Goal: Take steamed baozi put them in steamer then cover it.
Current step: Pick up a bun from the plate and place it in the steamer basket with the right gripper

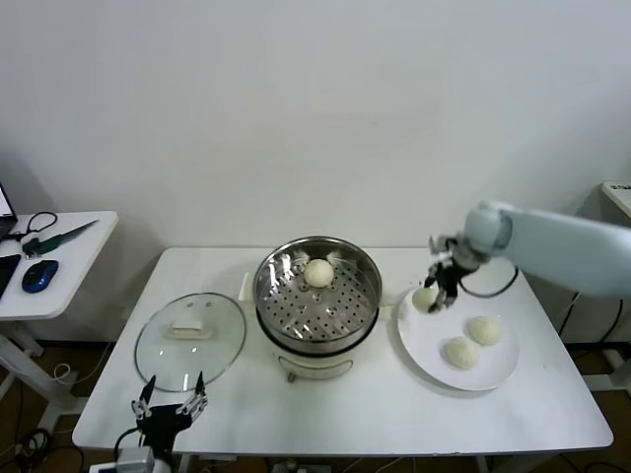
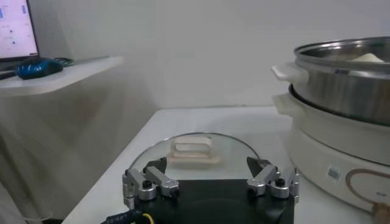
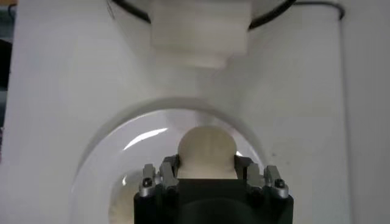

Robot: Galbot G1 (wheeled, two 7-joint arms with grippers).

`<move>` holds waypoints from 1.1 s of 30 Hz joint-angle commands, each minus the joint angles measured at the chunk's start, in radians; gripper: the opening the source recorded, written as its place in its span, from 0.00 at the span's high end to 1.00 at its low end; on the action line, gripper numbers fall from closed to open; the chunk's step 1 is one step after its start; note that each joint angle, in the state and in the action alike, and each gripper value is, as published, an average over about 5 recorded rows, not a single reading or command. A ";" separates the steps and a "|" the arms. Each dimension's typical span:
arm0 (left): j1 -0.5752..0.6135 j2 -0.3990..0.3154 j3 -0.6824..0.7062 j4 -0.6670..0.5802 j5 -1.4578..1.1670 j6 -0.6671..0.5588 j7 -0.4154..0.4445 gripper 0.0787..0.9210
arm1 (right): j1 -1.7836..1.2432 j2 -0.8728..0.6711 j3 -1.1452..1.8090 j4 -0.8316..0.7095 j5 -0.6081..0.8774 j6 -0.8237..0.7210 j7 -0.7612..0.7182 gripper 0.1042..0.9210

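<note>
The steamer stands mid-table on its cream base, with one baozi at the back of its perforated floor. My right gripper is shut on a second baozi at the white plate's rim nearest the steamer; in the right wrist view this baozi sits between the fingers of the right gripper. Two more baozi lie on the plate. The glass cover lies flat left of the steamer. My left gripper is open and empty just in front of it.
A side table at the far left holds a blue mouse and cables. In the left wrist view the cover's handle lies just beyond the left gripper, with the steamer wall beside it. The table's front edge is close.
</note>
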 commanded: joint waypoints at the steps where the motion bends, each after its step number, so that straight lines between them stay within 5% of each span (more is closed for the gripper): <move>1: -0.005 0.007 0.005 -0.006 -0.003 0.004 0.001 0.12 | 0.454 0.148 -0.112 0.218 0.351 -0.085 0.023 0.38; 7: -0.013 0.009 0.003 -0.013 -0.016 0.011 0.000 0.12 | 0.338 0.324 0.031 0.314 0.454 -0.221 0.195 0.38; 13: -0.011 0.006 -0.001 -0.018 -0.019 0.017 0.001 0.12 | 0.137 0.482 0.048 0.252 0.457 -0.300 0.323 0.38; 33: -0.002 0.012 -0.006 -0.007 -0.019 0.014 -0.003 0.12 | -0.165 0.576 0.056 -0.026 0.307 -0.338 0.408 0.38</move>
